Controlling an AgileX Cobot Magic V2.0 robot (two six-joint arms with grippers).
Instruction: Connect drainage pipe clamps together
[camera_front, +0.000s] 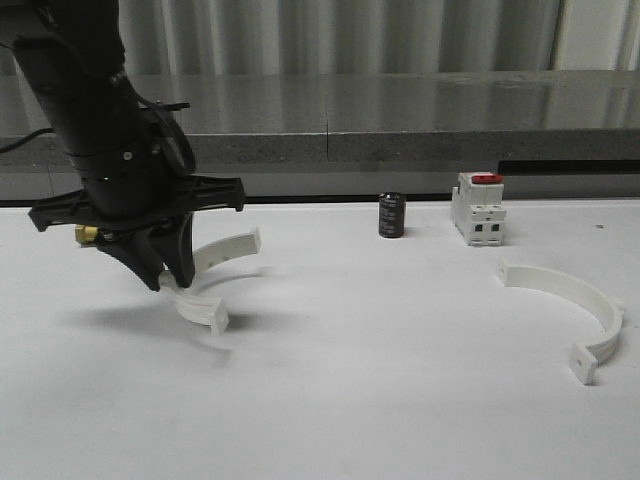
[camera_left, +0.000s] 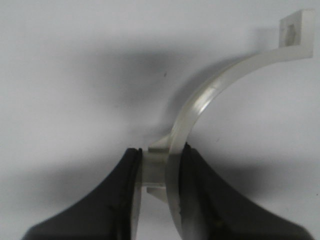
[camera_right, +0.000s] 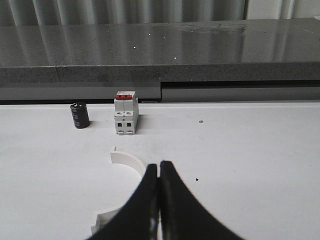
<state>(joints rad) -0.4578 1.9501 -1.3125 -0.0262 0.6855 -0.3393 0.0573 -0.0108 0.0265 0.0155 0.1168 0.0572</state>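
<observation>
One white half-ring drainage pipe clamp is on the left of the table, and my left gripper is shut on its band near the middle. In the left wrist view the gripper pinches the band and a small rib, and the clamp curves away to a flat holed tab. The second clamp lies flat on the right side of the table. In the right wrist view my right gripper is shut and holds nothing, hovering just in front of that clamp.
A white boxy switch with a red top and a small black cylinder stand near the table's back edge. A grey ledge runs behind the white table.
</observation>
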